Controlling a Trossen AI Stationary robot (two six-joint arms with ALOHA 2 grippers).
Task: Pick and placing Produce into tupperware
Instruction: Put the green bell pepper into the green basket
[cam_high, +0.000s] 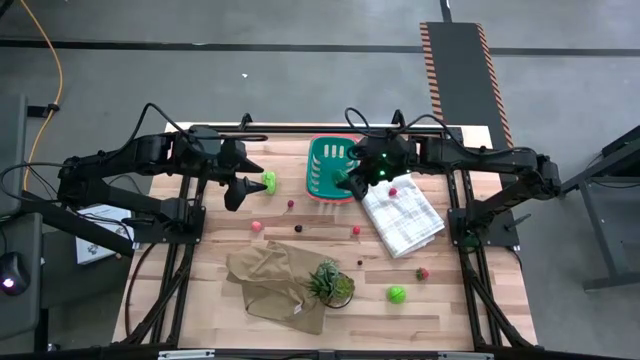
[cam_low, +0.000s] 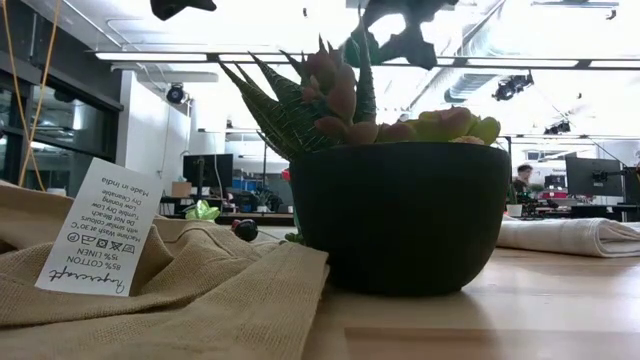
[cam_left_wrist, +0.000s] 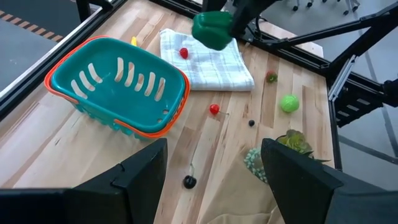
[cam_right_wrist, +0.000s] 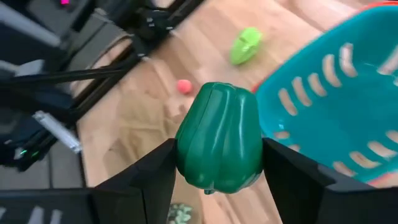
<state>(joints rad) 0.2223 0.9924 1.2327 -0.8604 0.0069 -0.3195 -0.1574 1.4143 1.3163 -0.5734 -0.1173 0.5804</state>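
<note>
The right gripper (cam_right_wrist: 217, 163) clamped the dark green pepper (cam_right_wrist: 219, 137) between its fingers, over the right part of the teal basket (cam_high: 318, 175); the left gripper (cam_high: 243, 183) waited spread wide, left of it.

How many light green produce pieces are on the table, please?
2: one light green piece beside the left tool, left of the basket; the other right of the potted plant. More may be hidden.

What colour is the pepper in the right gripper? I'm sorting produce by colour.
Dark green pepper, clearest in the right wrist view.
</note>
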